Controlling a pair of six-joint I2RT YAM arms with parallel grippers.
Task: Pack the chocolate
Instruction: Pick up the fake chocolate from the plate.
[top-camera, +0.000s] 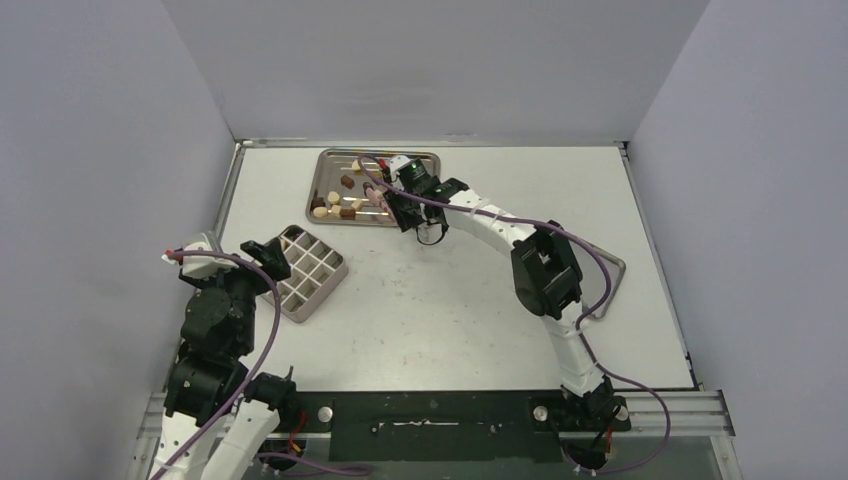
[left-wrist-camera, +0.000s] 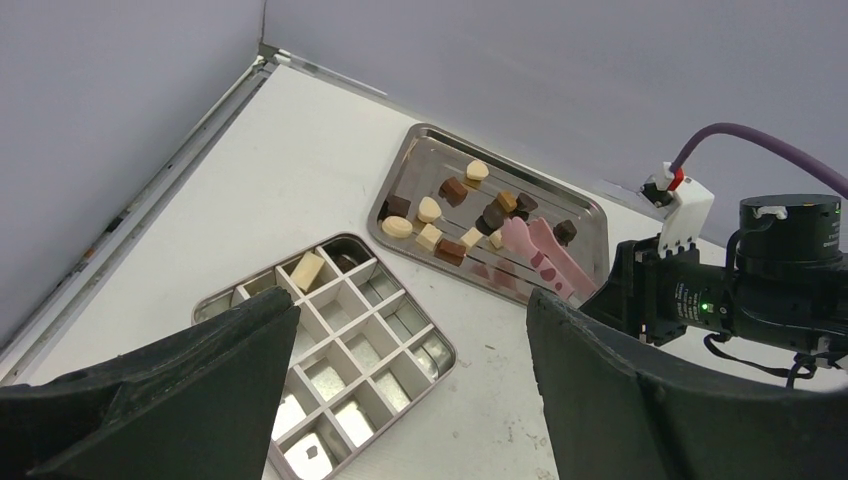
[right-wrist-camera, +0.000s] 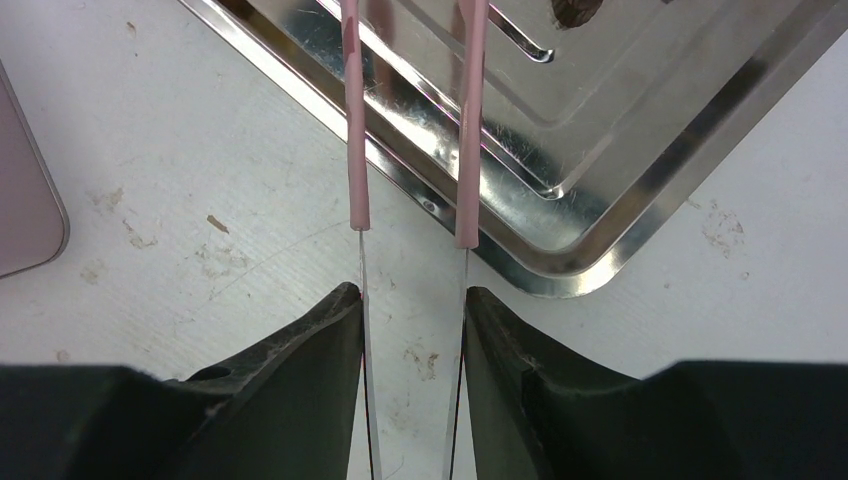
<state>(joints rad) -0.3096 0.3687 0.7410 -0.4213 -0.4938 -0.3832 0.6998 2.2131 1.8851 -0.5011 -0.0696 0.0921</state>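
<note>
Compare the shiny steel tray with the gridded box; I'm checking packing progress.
The shiny steel tray is one open, shallow pan; the gridded box is split into square cells. The tray holds most chocolate chunks; the box holds only a few. Both lie flat on the white table.

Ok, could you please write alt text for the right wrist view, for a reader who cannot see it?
The right end effector grips pink tongs between its two black fingers. The tongs' two arms reach forward over the corner of a shiny metal tray on a scuffed white table.
</note>
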